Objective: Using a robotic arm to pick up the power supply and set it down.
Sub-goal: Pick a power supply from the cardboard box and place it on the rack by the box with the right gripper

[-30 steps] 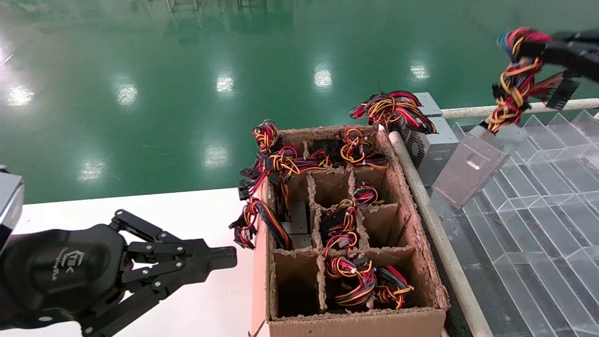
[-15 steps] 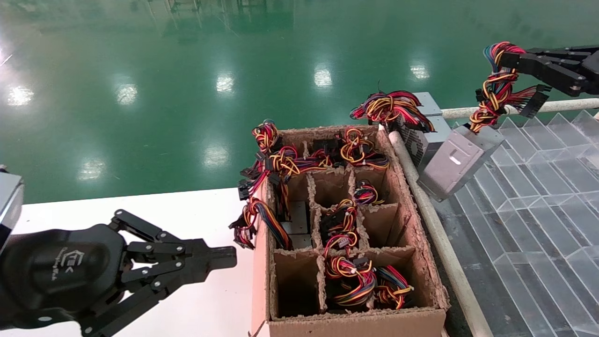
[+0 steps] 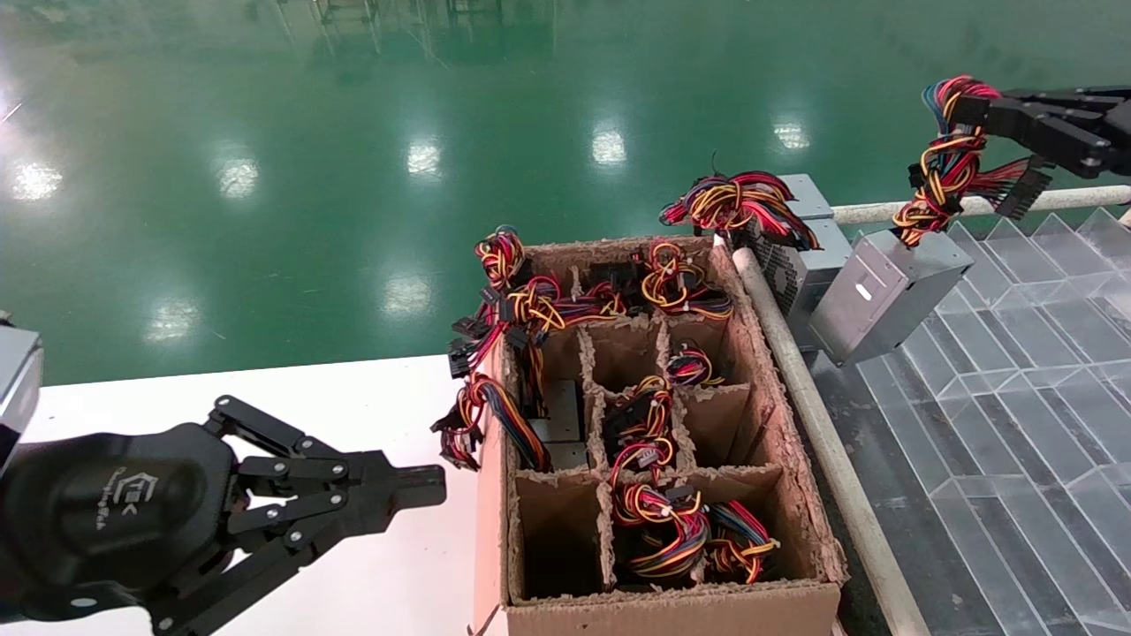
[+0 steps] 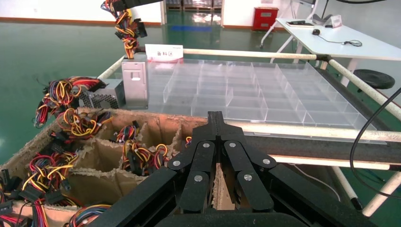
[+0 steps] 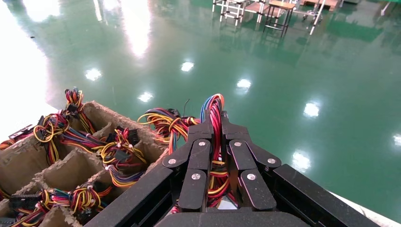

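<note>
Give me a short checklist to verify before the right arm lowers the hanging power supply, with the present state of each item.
1. Grip: right gripper is shut on the wire bundle, not on the metal case. Ok, but the hold is only on wires.
2. Load: power supply hangs tilted in the air, beside the clear divided tray. Not ok for release yet.
3. Neighbour: the other grey unit sits close beside the hanging one. Touching or apart: cannot tell.
4. Swinging of the load: cannot tell.
5. Left gripper: shut, parked over the white table, apart from the cardboard box. Ok.
</note>
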{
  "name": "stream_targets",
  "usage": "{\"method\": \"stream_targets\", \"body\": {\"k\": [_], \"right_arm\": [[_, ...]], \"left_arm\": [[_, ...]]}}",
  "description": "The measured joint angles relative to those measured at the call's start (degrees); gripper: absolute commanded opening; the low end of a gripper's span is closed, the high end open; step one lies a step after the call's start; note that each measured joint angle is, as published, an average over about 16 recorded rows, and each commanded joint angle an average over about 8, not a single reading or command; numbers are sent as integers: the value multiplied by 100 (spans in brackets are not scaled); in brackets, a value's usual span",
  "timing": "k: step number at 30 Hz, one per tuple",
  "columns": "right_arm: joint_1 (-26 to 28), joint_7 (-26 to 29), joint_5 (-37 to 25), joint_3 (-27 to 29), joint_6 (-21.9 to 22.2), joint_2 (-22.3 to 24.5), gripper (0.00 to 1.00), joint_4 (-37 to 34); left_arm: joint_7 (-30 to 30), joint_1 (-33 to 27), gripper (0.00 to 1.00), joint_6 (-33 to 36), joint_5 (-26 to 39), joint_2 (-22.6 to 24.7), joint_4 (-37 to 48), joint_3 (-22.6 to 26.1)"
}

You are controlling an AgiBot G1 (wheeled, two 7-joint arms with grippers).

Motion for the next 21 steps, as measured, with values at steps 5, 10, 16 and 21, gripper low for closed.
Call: {"method": "stream_targets", "body": {"k": [5,10,16,21], "right_arm": [[-103,37,44,8,110,-97,0,82],[-181,31,78,9,196,-237,0,112],[-277,-12,107,5,256,-372,0,78],[-361,-61,114,-5,262,-417,0,23]], "left_arm": [[0,0,0,0,-1,0,0,1],[1,0,0,-1,-1,-1,0,2],[1,-1,0,-1,-2,-1,0,3],[2,-1,0,-1,-2,-1,0,3]]}}
